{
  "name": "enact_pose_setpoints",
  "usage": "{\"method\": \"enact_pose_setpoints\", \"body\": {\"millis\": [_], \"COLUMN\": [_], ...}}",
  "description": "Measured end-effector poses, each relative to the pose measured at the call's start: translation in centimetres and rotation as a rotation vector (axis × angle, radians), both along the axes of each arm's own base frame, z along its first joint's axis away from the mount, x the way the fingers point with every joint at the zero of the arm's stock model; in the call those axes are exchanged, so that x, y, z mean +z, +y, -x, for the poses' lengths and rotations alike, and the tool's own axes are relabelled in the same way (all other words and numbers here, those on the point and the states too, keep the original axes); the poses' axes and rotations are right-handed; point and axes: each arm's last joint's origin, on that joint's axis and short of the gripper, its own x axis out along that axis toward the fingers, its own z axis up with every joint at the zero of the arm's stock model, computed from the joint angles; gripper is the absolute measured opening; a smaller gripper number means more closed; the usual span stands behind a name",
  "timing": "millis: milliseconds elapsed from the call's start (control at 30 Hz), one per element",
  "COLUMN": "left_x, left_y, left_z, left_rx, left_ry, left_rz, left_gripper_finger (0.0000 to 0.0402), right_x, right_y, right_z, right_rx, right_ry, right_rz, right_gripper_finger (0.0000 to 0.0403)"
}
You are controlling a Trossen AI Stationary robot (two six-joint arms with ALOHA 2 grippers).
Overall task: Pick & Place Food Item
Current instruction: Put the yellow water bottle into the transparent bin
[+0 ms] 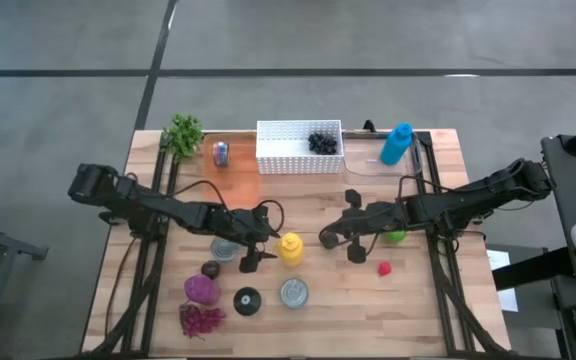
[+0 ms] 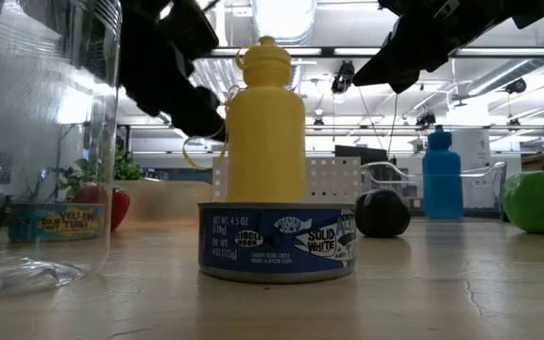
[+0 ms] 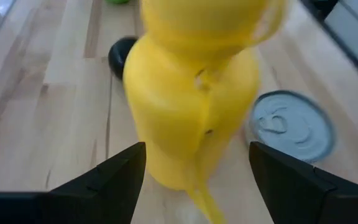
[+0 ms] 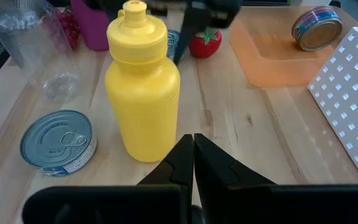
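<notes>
A yellow squeeze bottle (image 1: 290, 247) stands upright on its base on the wooden table, just behind a tuna can (image 2: 278, 241) in the low view. My left gripper (image 1: 260, 247) is open and comes at the bottle from the table's left. In the left wrist view its two fingers stand on either side of the bottle's lower body (image 3: 185, 124), and I see no touch. My right gripper (image 1: 326, 238) is shut and empty. It hovers a little to the right of the bottle (image 4: 143, 87) and points at it.
A clear cup (image 1: 225, 248), a purple cabbage (image 1: 201, 289), a black lid (image 1: 247, 300) and a tuna can (image 1: 294, 292) lie near the front. A white basket (image 1: 299, 146), an orange tray (image 4: 272, 56) and a blue bottle (image 1: 396, 143) stand at the back. A red berry (image 1: 384, 268) lies right.
</notes>
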Motion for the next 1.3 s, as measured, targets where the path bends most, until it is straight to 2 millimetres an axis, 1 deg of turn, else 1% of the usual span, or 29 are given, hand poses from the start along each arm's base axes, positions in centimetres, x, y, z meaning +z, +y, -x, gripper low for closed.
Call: {"method": "enact_pose_setpoints", "body": {"millis": [167,500,767,1033,1300], "left_x": [-0.2,-1.4,-1.6,-1.5,-1.7], "left_y": [0.1,0.0,0.1,0.2,0.2], "left_z": [-1.1,-3.3,-5.3,-6.0,-6.1], "left_rx": [0.01,0.001,0.008,0.015,0.016], "left_ry": [0.005,0.035,0.015,-0.047,-0.053], "left_rz": [0.0,-0.023,-0.023,-0.015,-0.014], "left_gripper_finger": [0.0287,0.0292,0.0285,0.029,0.0287], "right_x": [0.0,0.0,0.0,-0.1,-0.1], "right_y": [0.0,0.0,0.0,0.0,0.0], "right_z": [0.0,0.0,0.0,0.0,0.1], "right_rx": [0.0,0.0,0.001,0.012,0.014], "right_ry": [0.001,0.001,0.002,0.006,0.01], "right_rz": [0.0,0.001,0.001,0.022,0.026], "right_gripper_finger": [0.0008,0.0008,0.0008,0.0008,0.0008]}}
